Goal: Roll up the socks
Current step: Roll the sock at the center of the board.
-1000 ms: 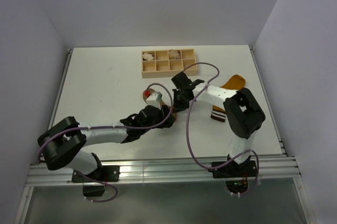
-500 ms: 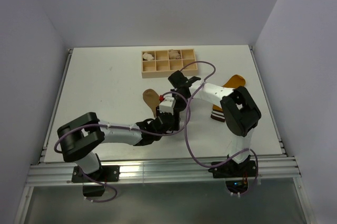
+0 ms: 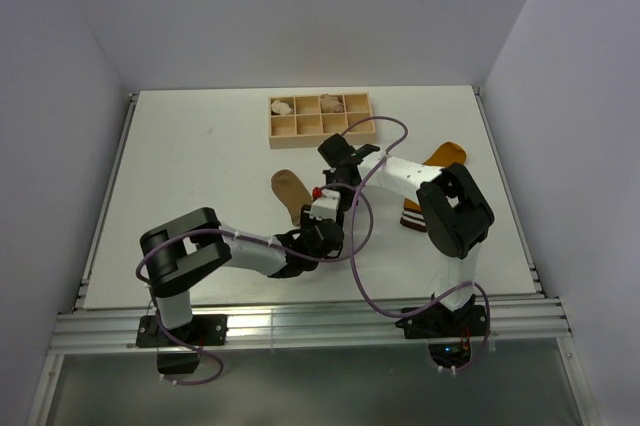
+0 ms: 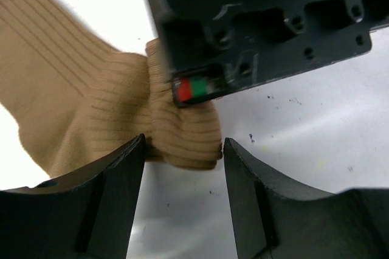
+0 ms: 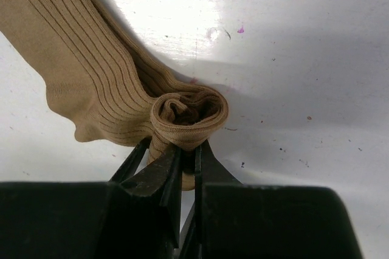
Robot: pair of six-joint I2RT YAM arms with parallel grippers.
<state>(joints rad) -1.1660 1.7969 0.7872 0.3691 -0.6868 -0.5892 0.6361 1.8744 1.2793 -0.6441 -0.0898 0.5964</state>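
Pinches the rolled end of the tan sock with the right gripper, jaws almost together on the roll's lower edge. Straddles the same roll with the left gripper, jaws apart, one finger against the fabric, the other just beside it, not clamped. Leaves the rest of the tan sock unrolled and flat on the table, stretching up-left from the roll, mid-table, near the wooden tray. Shows the mustard sock flat on the table's right side, well apart from the tan one, partly hidden under the right arm, striped cuff toward the near edge. Shows pale bundles in the tray's back row, first and third compartments from the left.
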